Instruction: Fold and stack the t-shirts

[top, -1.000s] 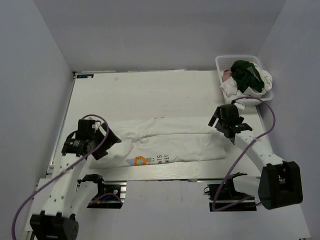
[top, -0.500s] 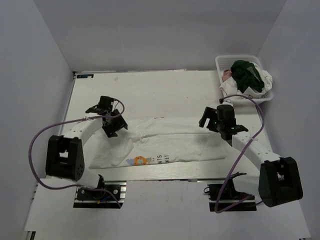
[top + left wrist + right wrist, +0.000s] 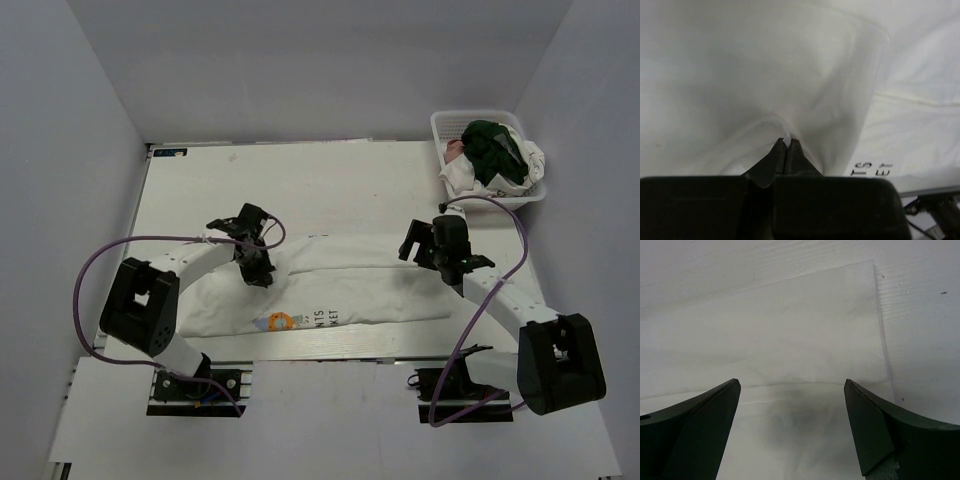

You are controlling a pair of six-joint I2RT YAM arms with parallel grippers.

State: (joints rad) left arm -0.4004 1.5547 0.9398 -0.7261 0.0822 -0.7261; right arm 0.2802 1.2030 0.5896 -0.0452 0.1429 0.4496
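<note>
A white t-shirt [image 3: 360, 285] with a small multicoloured graphic [image 3: 278, 321] and dark lettering [image 3: 872, 170] lies spread lengthwise across the table. My left gripper [image 3: 262, 270] is down on its left part, and the left wrist view shows the left gripper [image 3: 788, 142] shut on a small pinched fold of the white cloth. My right gripper [image 3: 440, 255] hovers over the shirt's right end. In the right wrist view the right gripper [image 3: 791, 385] is wide open, with flat white t-shirt [image 3: 790, 355] below it and nothing between its fingers.
A white lattice basket [image 3: 438, 125] stands at the table's back right corner, holding a dark green shirt [image 3: 492, 145], a pink one [image 3: 455, 150] and a white one [image 3: 460, 175]. Bare table [image 3: 920, 315] shows past the shirt's right edge.
My left arm has swung from the table's left side onto the shirt, and its gripper went from open to shut on a fold. The right gripper shifted slightly left and stays open.
</note>
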